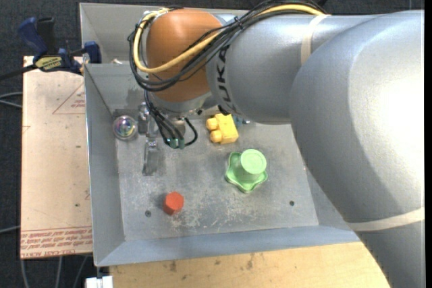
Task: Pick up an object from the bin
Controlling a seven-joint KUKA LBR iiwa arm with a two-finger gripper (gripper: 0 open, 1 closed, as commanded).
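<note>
Silver ball [125,126] just beside pincer [151,166]

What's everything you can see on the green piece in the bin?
The green piece looks like moulded plastic, light green: a round flat-topped cap on a wider base with a wavy, lobed edge. It stands upright, cap facing up, and looks whole. It sits on the bin floor right of the middle, just below the yellow block in the view and apart from it. Only the floor touches it.

Even bright overhead light, soft shadows on the bin [223,216] floor, mild sheen on the arm [351,91]
</note>
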